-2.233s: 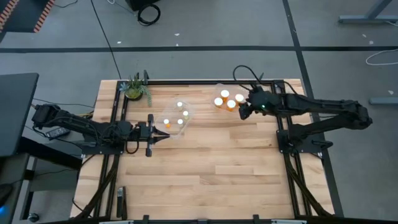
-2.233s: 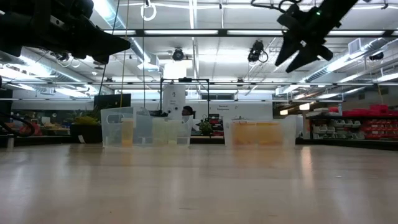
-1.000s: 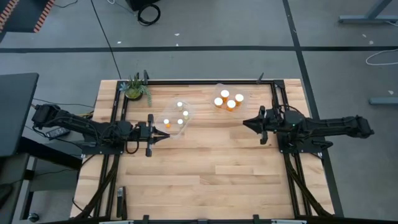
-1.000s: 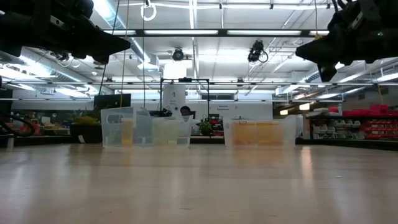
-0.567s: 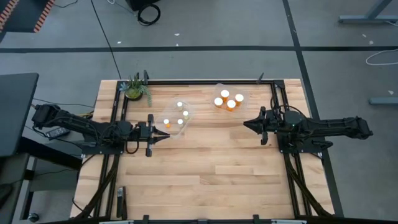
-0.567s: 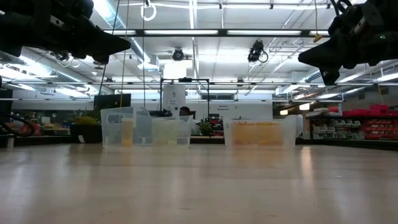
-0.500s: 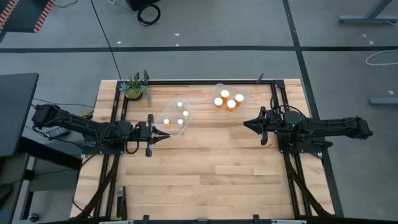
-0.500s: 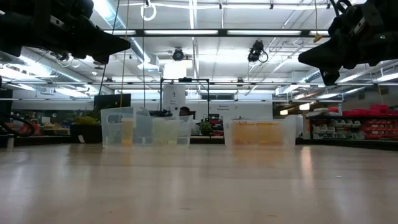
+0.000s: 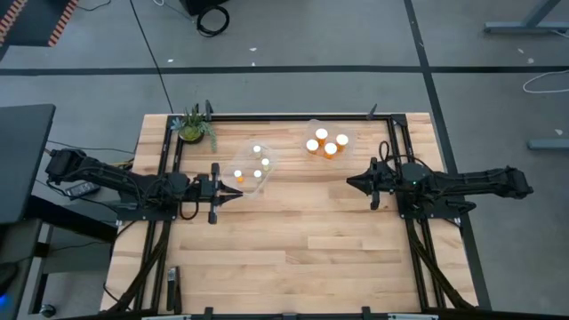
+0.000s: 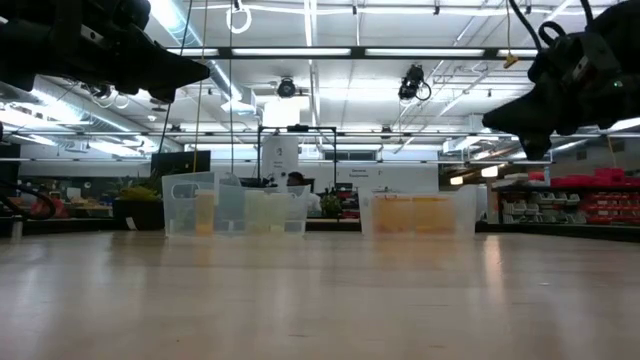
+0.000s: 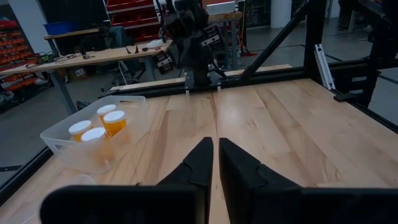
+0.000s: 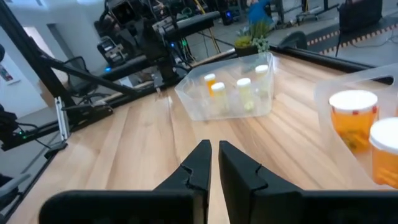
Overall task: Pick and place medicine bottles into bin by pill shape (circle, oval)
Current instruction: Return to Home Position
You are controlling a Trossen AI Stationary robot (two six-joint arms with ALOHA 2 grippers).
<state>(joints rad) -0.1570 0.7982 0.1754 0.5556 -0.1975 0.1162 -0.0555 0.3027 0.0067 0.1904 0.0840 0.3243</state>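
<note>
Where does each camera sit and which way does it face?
High: overhead, straight down on the table; both arms, left pincer and right pincer shut.
Low: table-top height, level toward the left bin and right bin; both pincers overhead.
Left wrist: past its own fingers toward the right bin.
Right wrist: past its own fingers toward the left bin.
Shared: high and low both show both bins.

left gripper (image 11: 216, 145) closed, right gripper (image 12: 214, 147) closed
</note>
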